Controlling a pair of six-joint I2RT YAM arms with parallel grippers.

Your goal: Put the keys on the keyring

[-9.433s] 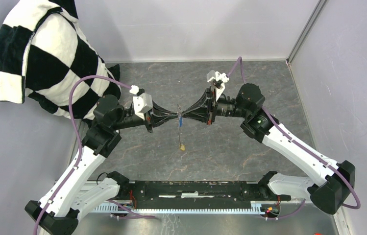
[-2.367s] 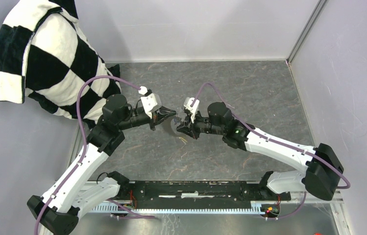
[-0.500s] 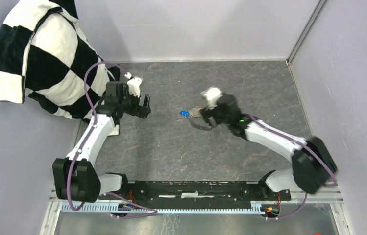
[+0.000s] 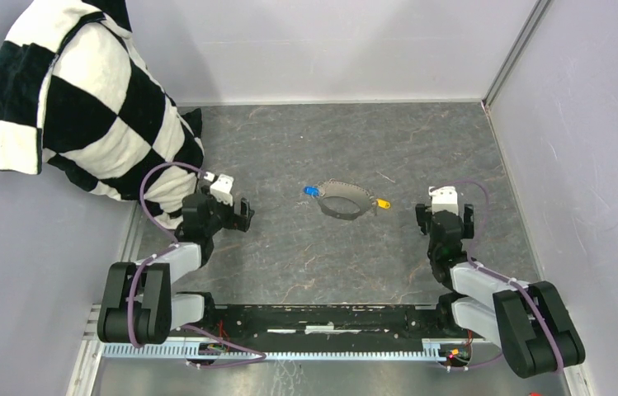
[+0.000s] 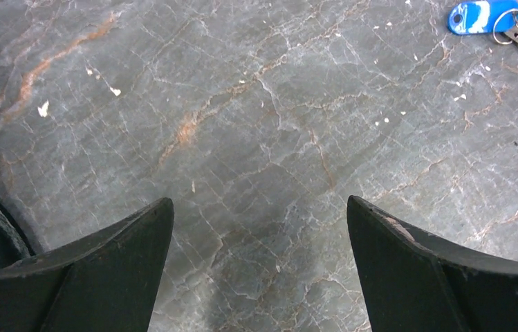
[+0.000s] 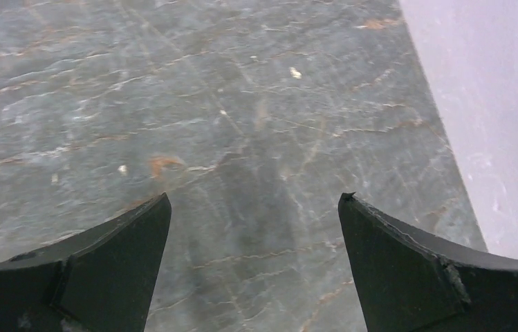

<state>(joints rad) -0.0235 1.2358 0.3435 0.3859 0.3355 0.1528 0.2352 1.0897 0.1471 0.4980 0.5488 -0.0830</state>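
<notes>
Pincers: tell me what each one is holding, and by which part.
Nothing. The left pincer and right pincer are both open and empty; the keyring, blue key and yellow key lie on the table between them.

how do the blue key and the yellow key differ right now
Colour: the blue key has a blue head, the yellow key a yellow one. Place: the blue key lies at the left end of the keyring, the yellow key at its right end. The blue key also sits slightly farther from the arm bases than the yellow key. Shared: both are small, lie on the table and meet the keyring's edge.
</notes>
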